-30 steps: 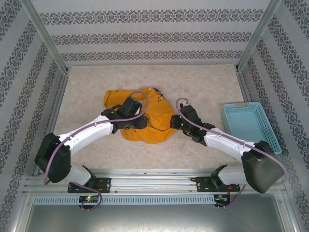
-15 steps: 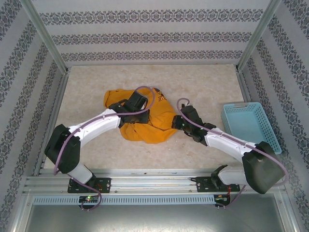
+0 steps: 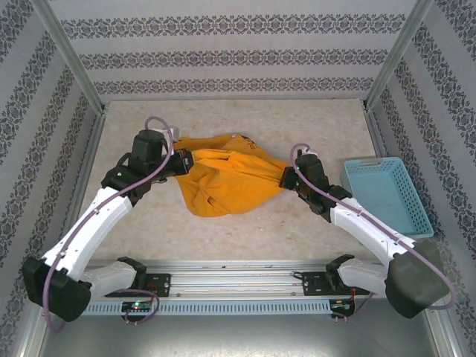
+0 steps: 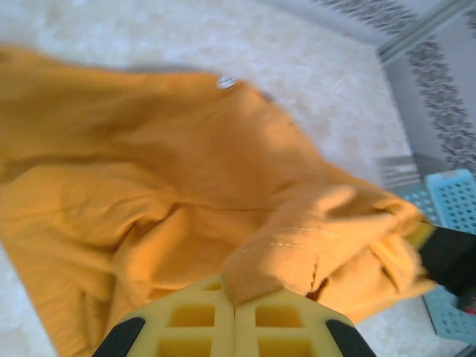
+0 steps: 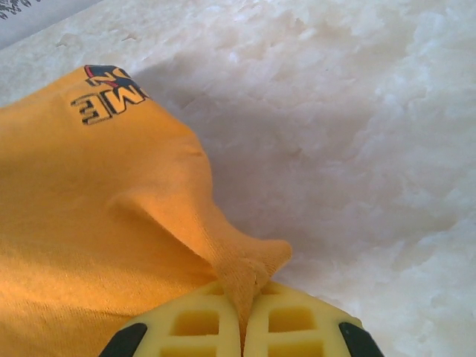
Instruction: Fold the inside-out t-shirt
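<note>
one garment, two grippers, one basket, one table top.

item 1: inside-out t-shirt [image 3: 223, 182]. mustard-orange cloth, short-sleeved. lies near the middle of the table [image 3: 245, 119], drawn out sideways between the two grippers, with its lower bulk sagging in rumpled folds toward the near edge. dark print [image 5: 104, 93] on the far edge of the cloth, lettering partly readable in the right wrist view. small pale tag [image 4: 227, 82] on the upper edge in the left wrist view.

item 2: left gripper [image 3: 182, 161]. at the shirt's left end, yellow fingers pressed together with a thin fold of hemmed cloth pinched between them. the cloth rises from the pads and runs away toward the other arm.

item 3: right gripper [image 3: 286, 177]. at the shirt's right end, jaws closed on a narrow peak of fabric. the pinched fold stands up from the fingertips, and the pale table surface lies bare just beside it.

item 4: light-blue plastic basket [image 3: 387, 193]. slatted walls, on the table's right side, just beyond the right arm, apart from the shirt.

item 5: table. pale, mottled surface, enclosed by patterned walls [image 3: 238, 56].
</note>
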`<state>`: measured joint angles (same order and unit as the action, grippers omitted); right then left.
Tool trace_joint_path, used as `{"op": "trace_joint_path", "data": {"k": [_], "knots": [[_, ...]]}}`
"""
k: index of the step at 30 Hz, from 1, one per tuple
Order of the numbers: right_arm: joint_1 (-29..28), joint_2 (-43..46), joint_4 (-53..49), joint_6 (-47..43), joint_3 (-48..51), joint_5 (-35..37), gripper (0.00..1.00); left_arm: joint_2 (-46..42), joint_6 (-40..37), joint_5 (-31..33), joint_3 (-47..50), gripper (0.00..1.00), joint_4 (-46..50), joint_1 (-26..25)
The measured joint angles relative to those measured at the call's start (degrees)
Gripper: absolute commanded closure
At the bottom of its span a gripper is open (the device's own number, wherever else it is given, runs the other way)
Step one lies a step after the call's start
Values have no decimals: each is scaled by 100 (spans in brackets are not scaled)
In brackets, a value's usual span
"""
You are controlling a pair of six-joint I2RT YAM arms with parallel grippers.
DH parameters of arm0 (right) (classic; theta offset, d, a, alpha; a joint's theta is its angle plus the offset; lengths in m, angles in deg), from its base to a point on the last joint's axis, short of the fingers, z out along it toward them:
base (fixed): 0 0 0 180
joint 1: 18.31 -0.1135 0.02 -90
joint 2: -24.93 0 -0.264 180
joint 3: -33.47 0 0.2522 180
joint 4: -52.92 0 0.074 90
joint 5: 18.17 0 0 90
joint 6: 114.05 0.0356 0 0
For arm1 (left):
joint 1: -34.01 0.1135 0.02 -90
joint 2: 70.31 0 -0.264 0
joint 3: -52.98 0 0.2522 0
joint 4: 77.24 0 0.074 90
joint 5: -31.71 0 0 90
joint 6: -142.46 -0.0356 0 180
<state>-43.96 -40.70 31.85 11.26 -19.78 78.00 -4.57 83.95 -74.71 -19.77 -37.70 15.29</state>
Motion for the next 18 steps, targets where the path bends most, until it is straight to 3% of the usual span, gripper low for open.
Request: {"op": "trace_joint_path", "data": {"k": [8, 16, 18], "knots": [[-24, 26, -13, 4, 109, -13, 100, 774, 433, -415, 811, 100, -70, 597], [-50, 413, 116, 9, 297, -44, 100, 205, 662, -396, 1327, 100, -490, 673], [-136, 249, 208, 44, 334, -61, 100, 417, 667, -448, 1370, 100, -490, 678]]}}
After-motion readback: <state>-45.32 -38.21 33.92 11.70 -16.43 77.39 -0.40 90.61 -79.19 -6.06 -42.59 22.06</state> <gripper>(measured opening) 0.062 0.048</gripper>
